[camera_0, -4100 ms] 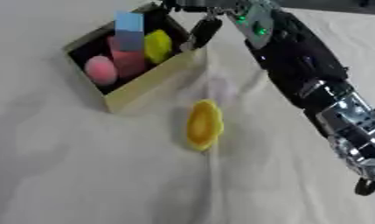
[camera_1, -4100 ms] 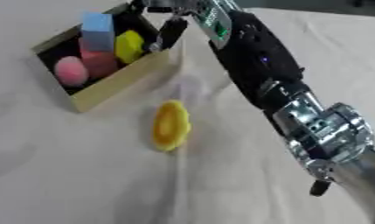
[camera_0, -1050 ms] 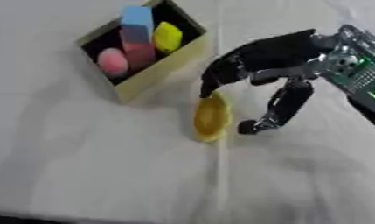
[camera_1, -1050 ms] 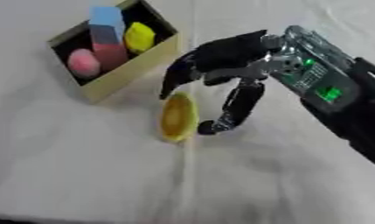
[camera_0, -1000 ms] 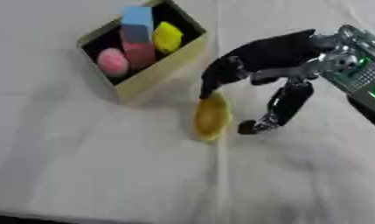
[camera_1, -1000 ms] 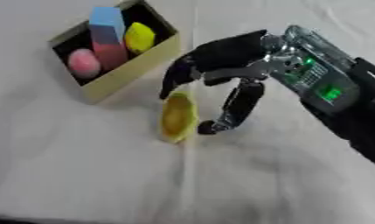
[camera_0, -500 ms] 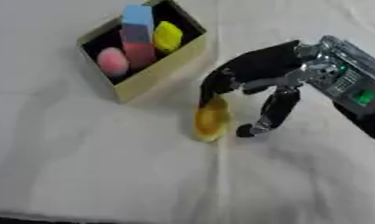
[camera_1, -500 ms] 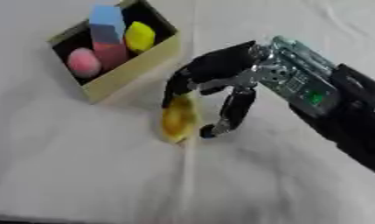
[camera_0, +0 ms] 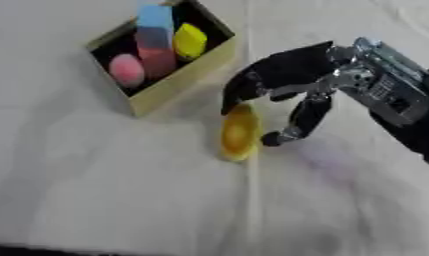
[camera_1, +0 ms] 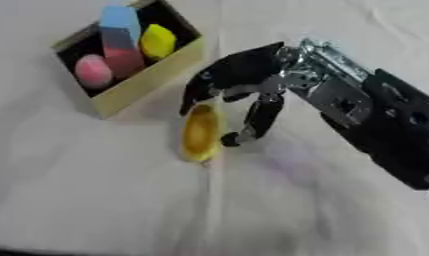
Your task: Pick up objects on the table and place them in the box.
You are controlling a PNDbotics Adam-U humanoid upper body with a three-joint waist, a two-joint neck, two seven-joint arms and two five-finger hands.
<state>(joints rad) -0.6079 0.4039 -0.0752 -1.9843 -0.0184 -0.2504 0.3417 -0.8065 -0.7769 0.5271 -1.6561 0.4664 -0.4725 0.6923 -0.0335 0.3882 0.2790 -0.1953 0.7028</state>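
**One yellow piece on the cloth, right hand over it**

Four things fill the box (camera_0: 178,82) at upper left: a pink ball (camera_0: 126,70), a blue block, a red block (camera_0: 156,37) and a yellow lump (camera_0: 190,41). Just right of the box's near corner, on the white cloth (camera_0: 95,190), lies a flat yellow oval (camera_0: 238,132), its long axis running away from the camera and leaning slightly. The right hand (camera_1: 244,75) arches over its far end, fingers (camera_0: 244,87) curled down at the oval's top, thumb (camera_0: 301,120) hanging beside its right edge; actual contact cannot be told.
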